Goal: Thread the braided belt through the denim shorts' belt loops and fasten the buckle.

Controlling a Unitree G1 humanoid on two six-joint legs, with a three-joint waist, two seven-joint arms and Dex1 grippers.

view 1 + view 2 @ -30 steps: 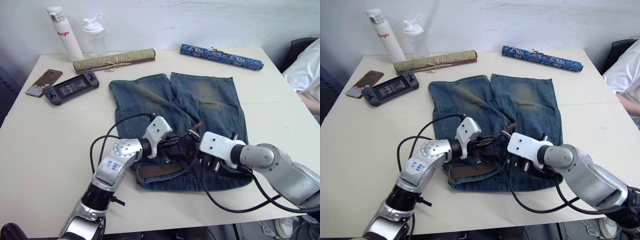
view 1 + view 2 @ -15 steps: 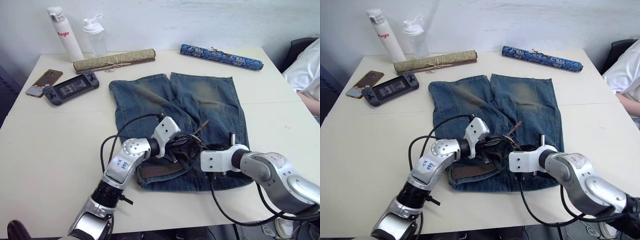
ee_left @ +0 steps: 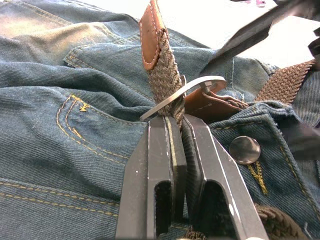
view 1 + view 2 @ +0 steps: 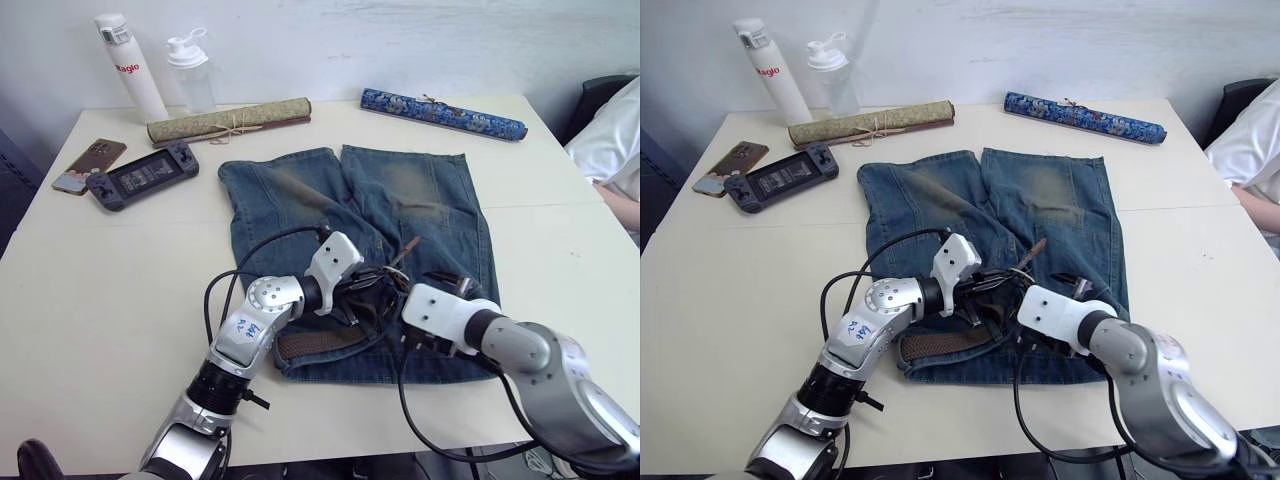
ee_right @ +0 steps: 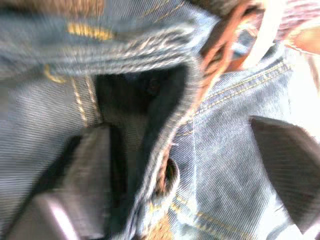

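Denim shorts (image 4: 400, 210) lie flat on the table (image 4: 90, 290), both grippers meeting at the waistband nearest the robot. Left wrist view: left gripper (image 3: 177, 125) pinches the braided belt (image 3: 162, 75) just behind the buckle (image 3: 182, 95), leather tip pointing away (strap already through the frame). Right wrist view: right gripper (image 5: 190, 165) gapes around the waistband edge.

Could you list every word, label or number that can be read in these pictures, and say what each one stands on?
"agio" in red: on the white bottle at the table's far left corner; a letter before it may be hidden.
Blue handwritten marks: on the left arm's silver forearm, too unclear to read.
Handheld game console: dark screen, nothing legible.
Denim shorts, braided belt and buckle: no text visible.
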